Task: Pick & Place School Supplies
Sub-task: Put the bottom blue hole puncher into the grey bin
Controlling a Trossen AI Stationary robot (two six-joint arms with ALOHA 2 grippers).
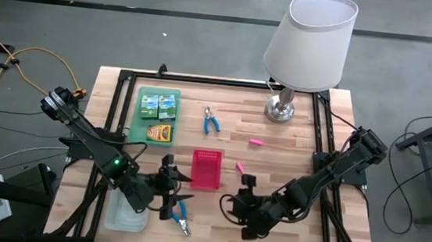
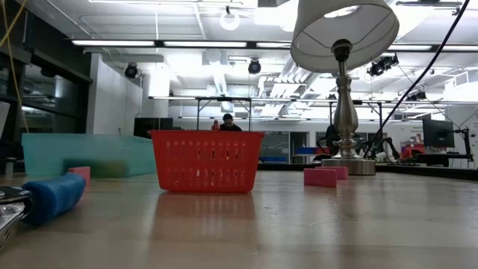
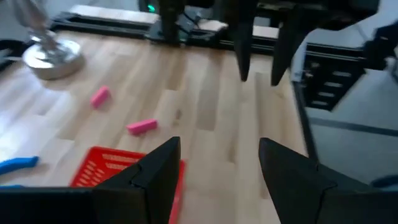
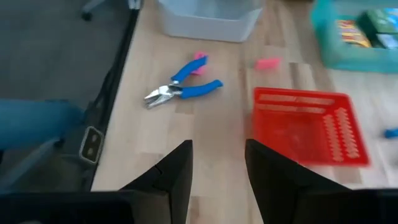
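Boxes (image 1: 159, 106) lie in the tray (image 1: 134, 122) at far left, the left gripper (image 1: 169, 186), jaws spread and empty, hangs high above blue pliers (image 1: 179, 214) and looks about to reach, needing a long descent, while the right gripper (image 1: 245, 204) waits open beside the basket (image 1: 206, 169).

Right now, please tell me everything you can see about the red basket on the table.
The red basket is a small rectangular plastic basket with mesh walls and a solid rim. It stands upright near the middle of the wooden table, open side up, and looks empty. Nothing touches it. The left gripper and the right gripper are near it, both open and holding nothing.
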